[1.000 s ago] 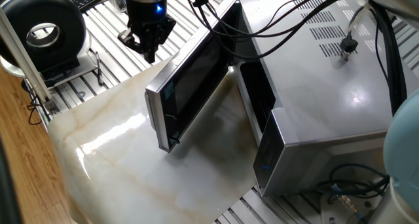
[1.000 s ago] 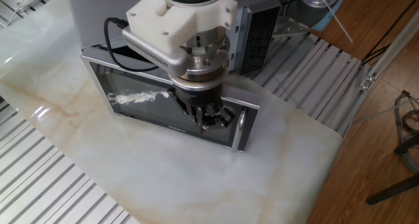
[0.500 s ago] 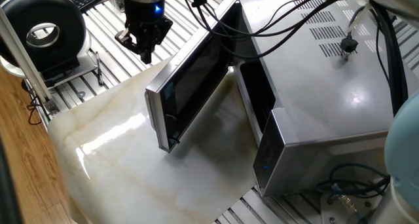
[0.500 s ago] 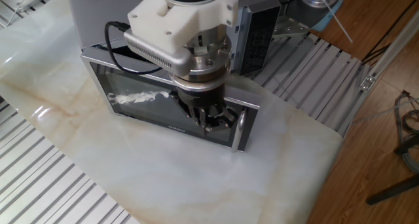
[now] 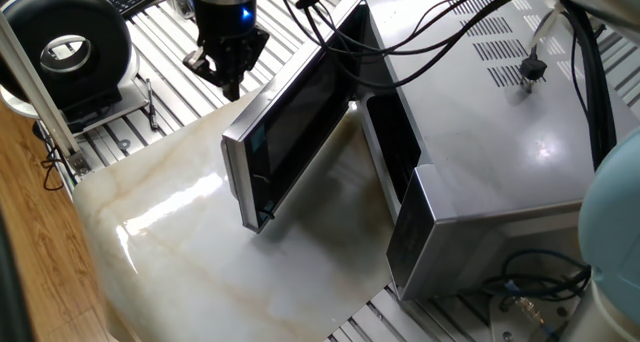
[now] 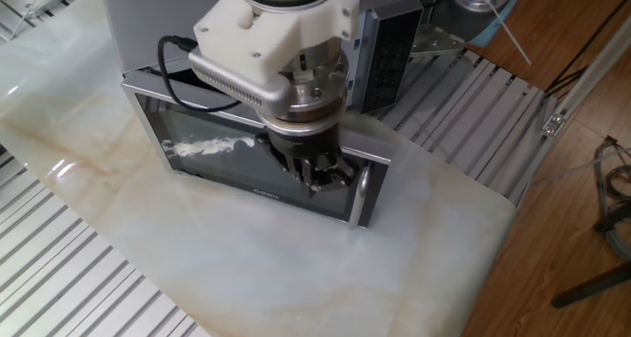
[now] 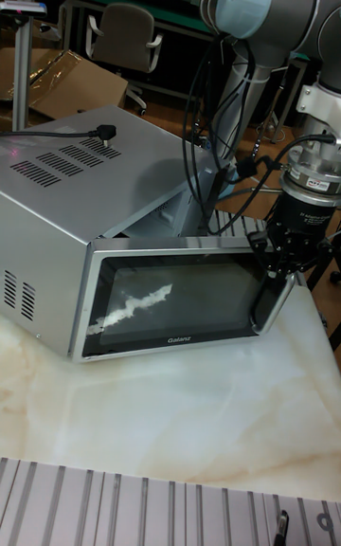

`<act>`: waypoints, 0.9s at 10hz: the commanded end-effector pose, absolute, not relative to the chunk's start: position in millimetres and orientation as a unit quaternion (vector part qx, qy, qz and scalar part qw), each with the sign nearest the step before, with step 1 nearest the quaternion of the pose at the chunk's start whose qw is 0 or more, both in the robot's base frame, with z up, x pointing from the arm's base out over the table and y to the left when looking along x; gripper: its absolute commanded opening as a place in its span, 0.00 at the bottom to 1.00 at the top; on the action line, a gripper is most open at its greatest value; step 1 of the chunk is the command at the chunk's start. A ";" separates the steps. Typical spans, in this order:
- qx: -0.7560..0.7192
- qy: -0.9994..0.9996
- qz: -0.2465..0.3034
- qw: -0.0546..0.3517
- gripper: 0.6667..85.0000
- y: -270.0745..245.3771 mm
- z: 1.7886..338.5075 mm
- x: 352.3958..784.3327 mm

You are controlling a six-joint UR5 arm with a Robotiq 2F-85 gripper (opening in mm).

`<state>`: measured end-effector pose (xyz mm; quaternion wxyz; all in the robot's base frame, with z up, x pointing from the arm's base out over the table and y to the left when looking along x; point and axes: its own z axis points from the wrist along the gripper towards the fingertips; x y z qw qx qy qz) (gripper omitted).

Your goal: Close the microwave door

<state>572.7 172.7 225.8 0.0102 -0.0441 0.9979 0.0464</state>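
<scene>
We find the microwave (image 5: 500, 132) standing on the marble desk (image 6: 246, 268) with the microwave door (image 5: 290, 132) swung partly open, its free edge pointing out over the desk and the dark cavity exposed beside it. The hinge side lies toward the far end of the oven in one fixed view.

The tool (image 5: 228, 70) hangs just outside the silver front face of the door, near the free end where the vertical bar handle (image 6: 361, 197) runs. In the other fixed view the tool (image 6: 317, 174) sits in front of the glass, close beside the handle; we cannot tell whether it touches the door. Its fingers appear drawn close together and hold nothing (the views are too small to be certain).

We judge the step in hand to be the approach to the push. The next move calls for contact on the outer face near the handle, then a steady sweep toward the cavity, following the door's arc until it latches.
</scene>
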 end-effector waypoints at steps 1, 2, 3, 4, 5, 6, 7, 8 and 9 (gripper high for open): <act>-0.052 0.998 0.042 0.007 0.00 169.9 227.0 571.0; -0.053 0.998 0.035 0.010 0.00 166.3 226.7 572.6; -0.048 0.998 0.035 0.009 0.00 166.9 227.3 570.2; -0.045 0.999 0.030 0.002 0.00 166.1 229.4 558.8; -0.046 0.999 0.028 -0.009 0.00 163.6 230.2 546.4; -0.050 0.998 0.020 -0.015 0.00 157.9 229.9 535.7; -0.053 0.998 0.021 -0.007 0.00 155.7 226.9 531.0; -0.053 0.998 0.023 -0.004 0.00 155.1 223.3 525.5; -0.054 0.998 0.021 -0.006 0.00 151.7 221.9 519.9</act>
